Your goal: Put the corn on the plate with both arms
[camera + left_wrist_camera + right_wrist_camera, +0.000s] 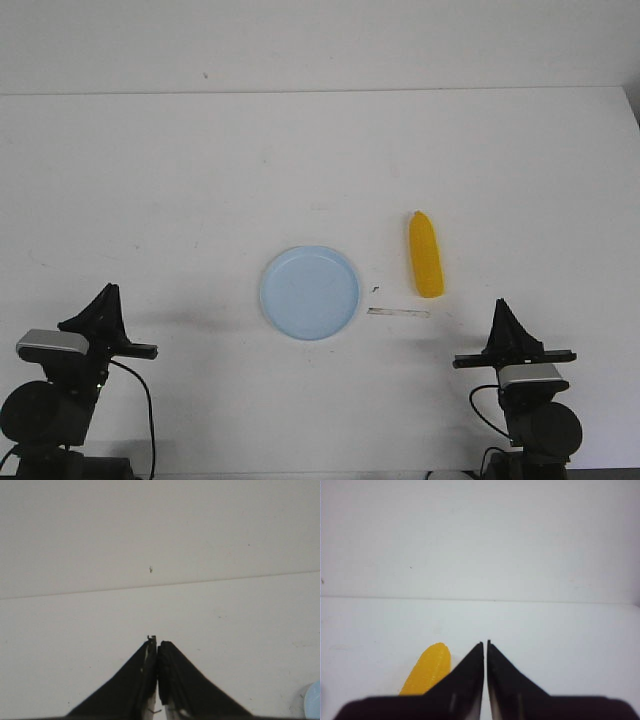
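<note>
**Corn beside plate, both grippers closed and empty**

White table (200, 180): fills most of the front frame. Left arm (60, 385), lower left corner; right arm (530, 400), lower right corner. Pale-blue plate (310, 292): just below centre, bare, flat on the table. Yellow corn (425, 254): right of centre, near the plate but apart from it, tapered end toward the top of the frame. Left gripper (157, 645): fingers pressed together, holding nothing. Right gripper (485, 645): fingers closed to a hairline gap, holding nothing. Thin pale strip (398, 312): on the table just below the corn.
</note>
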You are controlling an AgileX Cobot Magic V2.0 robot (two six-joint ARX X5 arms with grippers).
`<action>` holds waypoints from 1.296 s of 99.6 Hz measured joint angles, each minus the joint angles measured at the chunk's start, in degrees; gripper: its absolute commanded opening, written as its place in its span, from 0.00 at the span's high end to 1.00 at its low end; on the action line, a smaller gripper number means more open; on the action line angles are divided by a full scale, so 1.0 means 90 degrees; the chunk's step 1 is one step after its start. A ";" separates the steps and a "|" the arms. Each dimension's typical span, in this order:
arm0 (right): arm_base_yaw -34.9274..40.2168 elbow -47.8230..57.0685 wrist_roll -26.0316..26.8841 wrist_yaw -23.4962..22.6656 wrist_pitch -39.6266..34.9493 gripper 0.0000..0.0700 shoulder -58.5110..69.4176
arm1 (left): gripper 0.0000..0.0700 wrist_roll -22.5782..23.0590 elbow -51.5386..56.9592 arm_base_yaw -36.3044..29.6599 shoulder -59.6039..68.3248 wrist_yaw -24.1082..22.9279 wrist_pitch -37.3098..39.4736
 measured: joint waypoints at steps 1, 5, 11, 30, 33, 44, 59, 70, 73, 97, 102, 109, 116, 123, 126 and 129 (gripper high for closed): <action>0.0000 0.0000 0.0000 0.0000 0.0000 0.98 0.0000 | 1.00 0.0000 0.0000 0.0000 -0.0027 0.0000 0.0000; 0.0000 0.0000 0.0000 0.0000 0.0000 0.98 0.0000 | 1.00 0.0000 0.0000 0.0000 -0.0141 0.0000 0.0000; 0.0000 0.0000 0.0000 0.0000 0.0000 0.98 0.0000 | 1.00 0.0000 0.0000 0.0000 -0.0313 0.0000 0.0000; 0.0000 0.0000 0.0000 0.0000 0.0000 0.98 0.0000 | 1.00 0.0000 0.0000 0.0000 -0.0663 0.0000 0.0000; 0.0000 0.0000 0.0000 0.0000 0.0000 0.98 0.0000 | 1.00 0.0000 0.0000 0.0000 -0.0680 0.0000 0.0000; 0.0000 0.0000 0.0000 0.0000 0.0000 0.98 0.0000 | 1.00 0.0000 0.0000 0.0000 -0.0712 0.0000 0.0000; 0.0000 0.0000 0.0000 0.0000 0.0000 0.98 0.0000 | 1.00 0.0000 0.0000 0.0000 -0.0709 0.0000 -0.0005; 0.0000 0.0000 0.0000 0.0015 0.0053 0.98 0.0000 | 1.00 0.0000 0.0000 0.0000 -0.0709 0.0000 -0.0005; 0.0000 0.0000 0.0002 0.0015 0.0090 0.98 0.0000 | 1.00 0.0000 0.0000 0.0000 -0.0709 0.0000 -0.0005; -0.0005 0.0000 -0.0007 0.0529 0.0384 0.94 0.0000 | 1.00 0.0000 0.0000 0.0000 -0.0709 0.0000 -0.0007; -0.0005 0.0000 0.0124 0.0512 0.0442 0.94 0.0002 | 1.00 0.0000 0.0000 0.0000 -0.0712 0.0000 -0.0005; -0.0007 0.0000 0.0449 0.0284 0.0872 0.94 0.0007 | 1.00 0.0000 0.0000 0.0000 -0.0709 0.0000 -0.0010; -0.0002 0.0000 0.0848 -0.0102 0.1421 0.94 0.0007 | 1.00 0.0000 0.0000 0.0000 -0.0709 0.0000 -0.0007; -0.0002 0.0005 0.1171 -0.0469 0.1751 0.94 0.0007 | 1.00 0.0000 0.0000 0.0000 -0.0709 0.0000 -0.0007; 0.0000 0.0015 0.1270 -0.0627 0.1749 0.94 0.0007 | 1.00 0.0000 0.0000 0.0000 -0.0709 0.0000 -0.0007; 0.0000 0.0027 0.1341 -0.0801 0.1707 0.94 0.0007 | 1.00 0.0000 0.0000 0.0000 -0.0709 0.0000 -0.0007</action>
